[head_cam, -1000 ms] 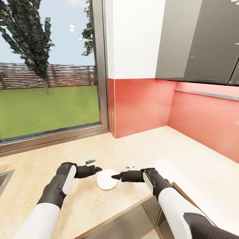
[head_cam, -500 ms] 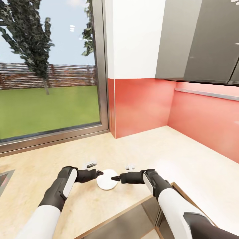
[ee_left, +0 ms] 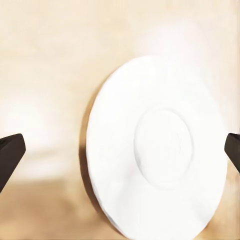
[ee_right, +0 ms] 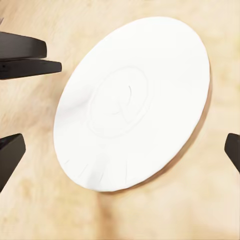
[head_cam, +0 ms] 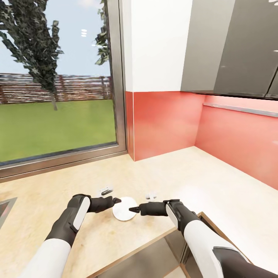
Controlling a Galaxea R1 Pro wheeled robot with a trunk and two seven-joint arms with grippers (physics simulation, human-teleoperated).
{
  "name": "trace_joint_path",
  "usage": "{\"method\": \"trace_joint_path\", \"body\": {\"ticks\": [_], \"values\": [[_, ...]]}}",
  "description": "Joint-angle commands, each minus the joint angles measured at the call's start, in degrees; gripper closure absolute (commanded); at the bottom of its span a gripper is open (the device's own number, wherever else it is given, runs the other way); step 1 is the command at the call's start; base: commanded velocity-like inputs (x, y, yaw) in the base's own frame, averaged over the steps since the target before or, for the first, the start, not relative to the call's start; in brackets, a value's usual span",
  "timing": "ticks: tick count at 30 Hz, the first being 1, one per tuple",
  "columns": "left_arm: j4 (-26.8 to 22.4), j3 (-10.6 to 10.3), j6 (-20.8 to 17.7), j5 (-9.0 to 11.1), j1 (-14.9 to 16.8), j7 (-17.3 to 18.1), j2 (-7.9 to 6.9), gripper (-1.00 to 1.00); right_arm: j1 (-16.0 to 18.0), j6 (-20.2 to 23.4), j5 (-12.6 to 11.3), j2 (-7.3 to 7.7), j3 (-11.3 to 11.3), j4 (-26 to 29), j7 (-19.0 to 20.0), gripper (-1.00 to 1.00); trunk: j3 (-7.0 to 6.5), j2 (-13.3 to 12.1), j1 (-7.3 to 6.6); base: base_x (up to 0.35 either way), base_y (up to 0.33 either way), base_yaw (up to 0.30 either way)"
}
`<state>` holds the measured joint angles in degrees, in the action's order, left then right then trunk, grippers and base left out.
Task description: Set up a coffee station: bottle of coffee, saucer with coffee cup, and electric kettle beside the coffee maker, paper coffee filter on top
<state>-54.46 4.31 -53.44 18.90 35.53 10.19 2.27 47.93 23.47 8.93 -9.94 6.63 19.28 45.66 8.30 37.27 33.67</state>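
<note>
Centrally, a small flat round white saucer [head_cam: 124, 209] lies on the light-wood kitchen countertop [head_cam: 216, 181] near its front edge, flanked by the left gripper [head_cam: 116, 200] and right gripper [head_cam: 133, 209], both spread wide and empty. A good pickup is judged to need one finger slid under the rim.

White saucer [ee_right: 132, 102] on kitchen countertop [ee_right: 200, 210]
</note>
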Motion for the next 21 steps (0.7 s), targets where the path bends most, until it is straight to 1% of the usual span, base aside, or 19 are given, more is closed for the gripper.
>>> {"method": "trace_joint_path", "body": {"ticks": [1, 4, 7, 17, 21], "values": [[-0.03, 0.26, -0.32, -0.32, 0.05, 0.53, 0.06, -1.00, 0.04, 0.32, 0.56, -0.06, 0.49, 0.08, 0.32, -1.00, 0.10, 0.09, 0.02, 0.000, 0.000, 0.000], [-0.03, 0.26, -0.30, 0.52, 0.06, 0.53, 0.03, -1.00, 0.04, 0.15, 0.56, -0.06, 0.49, 0.00, 0.31, -1.00, 0.10, 0.09, 0.02, 0.000, 0.000, 0.000], [0.00, 0.26, -0.28, 0.82, 0.02, 0.53, 0.02, -1.00, 0.02, 0.08, 0.56, -0.06, 0.49, -0.02, 0.31, -1.00, 0.10, 0.09, 0.02, 0.000, 0.000, 0.000], [0.06, 0.31, -0.25, 1.23, -0.01, 0.53, 0.06, -1.00, 0.05, 0.00, 0.56, -0.06, 0.49, -0.10, 0.00, -1.00, 0.10, 0.09, 0.02, 0.000, 0.000, 0.000], [0.09, 0.43, 0.76, 1.26, -0.02, 0.53, 0.01, -1.00, 0.02, 0.00, 0.56, -0.06, 0.49, -0.39, -0.10, -1.00, 0.10, 0.09, 0.02, 0.000, 0.000, 0.000]]}}
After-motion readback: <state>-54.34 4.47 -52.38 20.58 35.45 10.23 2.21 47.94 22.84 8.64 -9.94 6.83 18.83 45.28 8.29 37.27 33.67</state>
